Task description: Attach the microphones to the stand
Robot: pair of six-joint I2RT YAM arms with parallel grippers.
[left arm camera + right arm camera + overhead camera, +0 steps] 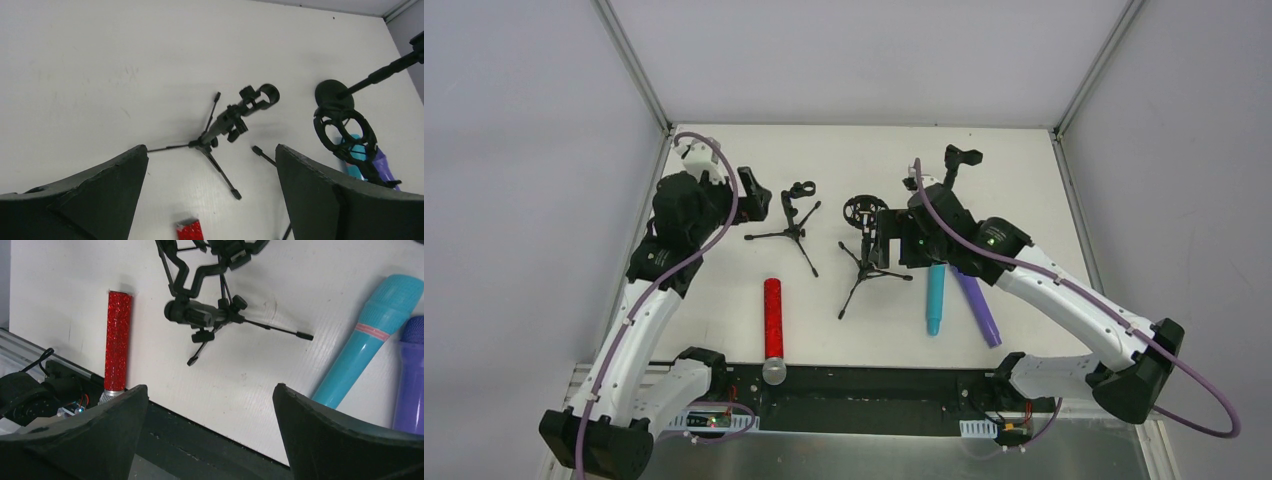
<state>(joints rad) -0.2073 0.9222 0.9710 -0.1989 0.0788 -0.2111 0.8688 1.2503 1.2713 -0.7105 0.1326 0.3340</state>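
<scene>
Getting ready; no mic picked up yet.
Left gripper (pixel 754 195) wide open, empty, by small stand (pixel 794 225), 11 o'clock.
Right gripper (pixel 892 232) wide open, empty, by ring stand (pixel 865 245), middle.
Red microphone (pixel 772 318) lies at 7 o'clock.
Cyan microphone (pixel 935 298) and purple microphone (pixel 977 306) lie at 4 o'clock.
Next, likely: go down, grab one mic.

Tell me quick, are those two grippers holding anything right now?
Left gripper: open, holding nothing.
Right gripper: open, holding nothing.

The top camera looks steeply down over the whole white desk (pixel 724 160). Both wrist cameras sit closer and share the black ring-mount tripod stand (pixel 865 252).
</scene>
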